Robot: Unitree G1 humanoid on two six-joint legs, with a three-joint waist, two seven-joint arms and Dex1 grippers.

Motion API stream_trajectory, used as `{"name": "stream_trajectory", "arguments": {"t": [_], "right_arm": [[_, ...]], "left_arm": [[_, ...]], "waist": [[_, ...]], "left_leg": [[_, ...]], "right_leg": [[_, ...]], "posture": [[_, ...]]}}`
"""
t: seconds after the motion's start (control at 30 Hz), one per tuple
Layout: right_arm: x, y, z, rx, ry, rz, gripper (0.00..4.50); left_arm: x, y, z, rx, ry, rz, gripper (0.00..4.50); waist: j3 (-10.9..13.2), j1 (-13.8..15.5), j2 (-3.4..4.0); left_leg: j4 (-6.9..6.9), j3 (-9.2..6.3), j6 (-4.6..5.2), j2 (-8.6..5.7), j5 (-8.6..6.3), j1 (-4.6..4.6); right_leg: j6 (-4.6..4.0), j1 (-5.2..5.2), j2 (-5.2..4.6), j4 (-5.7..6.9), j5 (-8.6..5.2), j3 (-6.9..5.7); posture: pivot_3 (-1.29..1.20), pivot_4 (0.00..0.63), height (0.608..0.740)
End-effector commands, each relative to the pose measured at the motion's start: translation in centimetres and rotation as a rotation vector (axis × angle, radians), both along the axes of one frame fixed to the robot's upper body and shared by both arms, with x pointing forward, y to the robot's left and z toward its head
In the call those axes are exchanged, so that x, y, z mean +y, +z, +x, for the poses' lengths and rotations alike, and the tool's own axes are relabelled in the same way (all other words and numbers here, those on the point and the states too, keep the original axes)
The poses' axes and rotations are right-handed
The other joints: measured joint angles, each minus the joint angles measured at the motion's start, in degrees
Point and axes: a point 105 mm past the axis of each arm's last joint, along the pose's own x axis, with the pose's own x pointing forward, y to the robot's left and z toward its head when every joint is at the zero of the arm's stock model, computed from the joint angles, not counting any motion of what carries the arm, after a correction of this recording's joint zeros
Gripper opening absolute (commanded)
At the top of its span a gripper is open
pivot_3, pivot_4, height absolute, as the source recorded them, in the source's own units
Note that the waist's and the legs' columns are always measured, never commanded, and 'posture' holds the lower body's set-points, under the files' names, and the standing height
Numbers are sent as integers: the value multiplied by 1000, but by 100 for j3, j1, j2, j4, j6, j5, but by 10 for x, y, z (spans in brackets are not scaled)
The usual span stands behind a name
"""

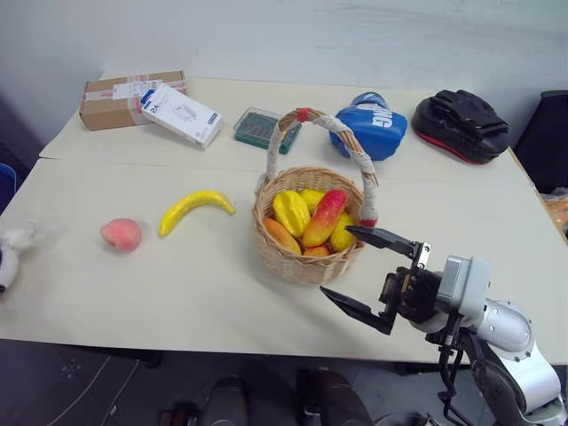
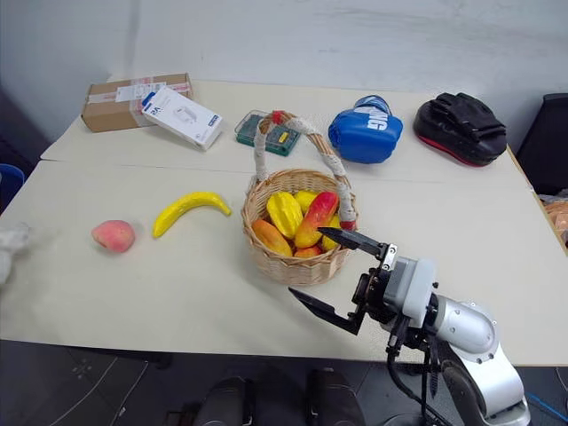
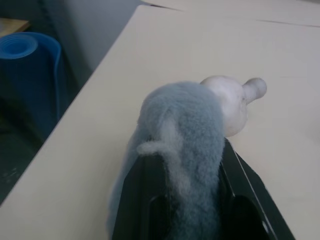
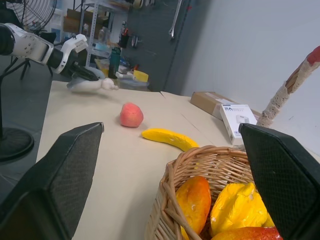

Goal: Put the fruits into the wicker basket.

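Light, rigid-looking peach [image 1: 121,234] and banana [image 1: 195,208] best pinched mid-body; right gripper [image 1: 368,276] spread wide, left gripper [image 4: 82,71] clamped on grey plush toy [image 3: 182,145]

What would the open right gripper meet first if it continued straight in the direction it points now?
Probably the round tan wicker basket: in the right wrist view its near rim lies directly ahead of the right gripper. Depth is unclear, so it could pass just over the rim toward the curved yellow banana.
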Motion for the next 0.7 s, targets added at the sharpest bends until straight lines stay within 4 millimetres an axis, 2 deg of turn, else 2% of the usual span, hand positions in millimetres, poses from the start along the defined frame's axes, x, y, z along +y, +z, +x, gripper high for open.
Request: {"name": "stream_trajectory", "arguments": {"t": [0.03,0.2,0.3,0.37,0.47,0.57,0.63,0.7], "right_arm": [[-1,0,0,-4,-10,7,4500],[-9,1,6,-9,-45,-1,4500],[-17,8,8,-32,-68,4,4500],[-21,6,7,-24,-70,-7,4500],[-25,5,9,-18,-61,-27,4500],[-26,8,14,-26,-41,-37,4500],[-26,8,17,-29,-34,-41,4500],[-25,8,17,-32,-25,-43,4500]], "left_arm": [[10,4,-1,25,48,31,1253],[21,6,-8,49,92,30,2784],[22,30,-19,6,26,112,3738],[23,40,-23,-13,1,153,3738],[13,73,-20,-103,-110,216,3738],[-9,100,-8,-93,-286,305,3738],[-32,104,-2,-46,-464,308,4070],[-53,98,2,15,-623,307,4464]], "waist": [[-8,-11,-12],[-10,-112,-16],[-10,-173,-15],[-10,-167,-15],[-9,-134,-14],[-6,-97,-10],[-7,-87,-11],[-2,-77,2]], "left_leg": [[-2,0,-1,1,0,2],[-6,15,1,7,-3,8],[-8,18,0,9,-3,7],[-9,26,-1,9,-4,7],[-8,26,-2,9,-4,6],[-2,21,-3,8,-4,4],[1,27,-4,6,-5,4],[0,39,-1,2,-5,6]], "right_leg": [[0,1,-1,-1,0,1],[-1,-5,-1,6,0,-2],[-1,-10,0,9,-1,-3],[-1,-13,-2,8,-1,-3],[-2,-15,-4,8,-2,-4],[-6,-14,-4,10,-3,-16],[-3,-13,-8,8,-1,-17],[1,-12,-13,4,2,-16]], "posture": [[0,150,740],[0,150,740],[0,150,740],[0,150,740],[0,150,740],[0,150,740],[0,150,740],[0,150,740]]}}
